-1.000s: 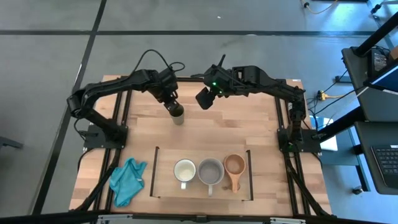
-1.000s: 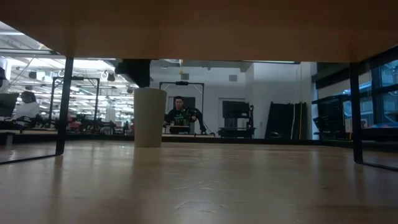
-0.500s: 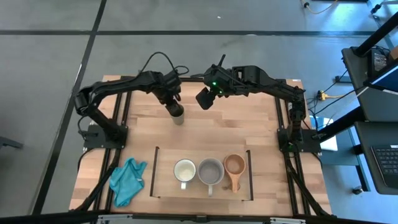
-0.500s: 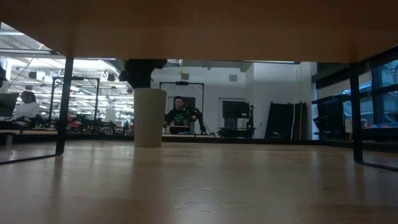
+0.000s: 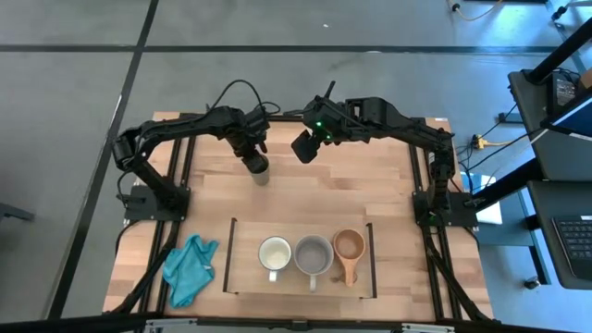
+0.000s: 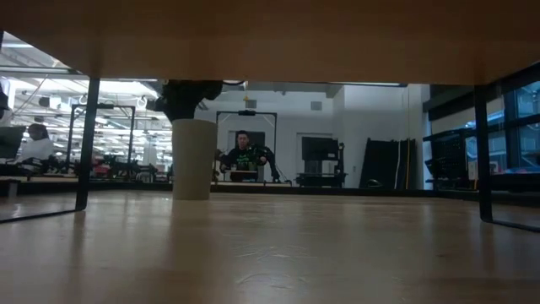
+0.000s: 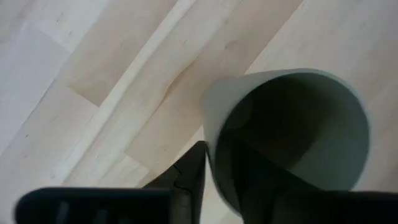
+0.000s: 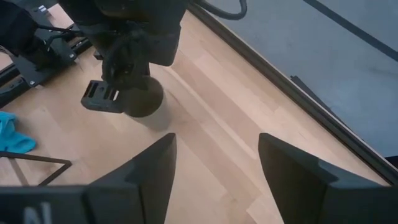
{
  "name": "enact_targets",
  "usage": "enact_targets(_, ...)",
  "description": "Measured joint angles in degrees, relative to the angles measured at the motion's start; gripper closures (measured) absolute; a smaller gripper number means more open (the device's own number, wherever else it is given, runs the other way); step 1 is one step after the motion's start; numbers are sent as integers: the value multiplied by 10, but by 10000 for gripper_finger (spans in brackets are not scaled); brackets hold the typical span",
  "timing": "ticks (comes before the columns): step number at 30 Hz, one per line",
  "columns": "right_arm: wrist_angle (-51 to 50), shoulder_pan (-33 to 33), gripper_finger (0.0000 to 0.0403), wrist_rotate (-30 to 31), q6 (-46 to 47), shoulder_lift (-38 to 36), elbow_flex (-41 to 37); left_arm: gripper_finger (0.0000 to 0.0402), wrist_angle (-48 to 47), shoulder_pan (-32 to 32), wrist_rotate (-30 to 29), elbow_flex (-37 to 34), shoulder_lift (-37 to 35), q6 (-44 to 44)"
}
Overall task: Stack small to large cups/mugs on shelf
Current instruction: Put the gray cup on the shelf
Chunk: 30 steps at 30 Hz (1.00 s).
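my left jaws (image 5: pixel 256 163) are pinching the wall of the pale grey cup (image 5: pixel 261 171), one finger inside and one outside, and the cup is standing upright on the surface (image 5: pixel 370 199) near its far side, well apart from the shelf (image 5: pixel 242 280). my right jaws (image 5: pixel 303 148) are hanging spread above the surface just beside that cup. on the shelf, the white mug (image 5: pixel 275 253), grey mug (image 5: pixel 314 255) and tan wooden long-handled cup (image 5: pixel 349 246) are sitting in a row. a teal cloth (image 5: pixel 190 266) is lying beside the shelf.

Pale grey cup's (image 5: pixel 262 171) rim under left pincer (image 5: pixel 256 161)
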Motion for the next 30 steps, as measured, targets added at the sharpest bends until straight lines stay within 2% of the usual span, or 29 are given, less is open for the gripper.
enact_targets(5,0,-2,175,0,0,0,0,390,1,0,-4,0,0,0)
enact_targets(11,0,-2,175,-8,0,0,0,397,-7,-11,-5,2,-19,-4)
enact_targets(13,0,-2,175,-14,0,0,0,398,-36,-16,2,22,-34,-7)
enact_targets(17,0,-4,175,-14,0,0,0,399,-135,-34,-15,108,-65,-23)
enact_targets(22,1,-17,175,-14,-12,0,0,400,-260,-89,-36,257,-84,-78)
enact_targets(26,4,-28,175,-15,-15,0,0,400,-312,-164,-61,363,-85,-138)
enact_targets(30,10,-40,175,-15,-26,0,0,401,-306,-247,-60,414,-84,-201)
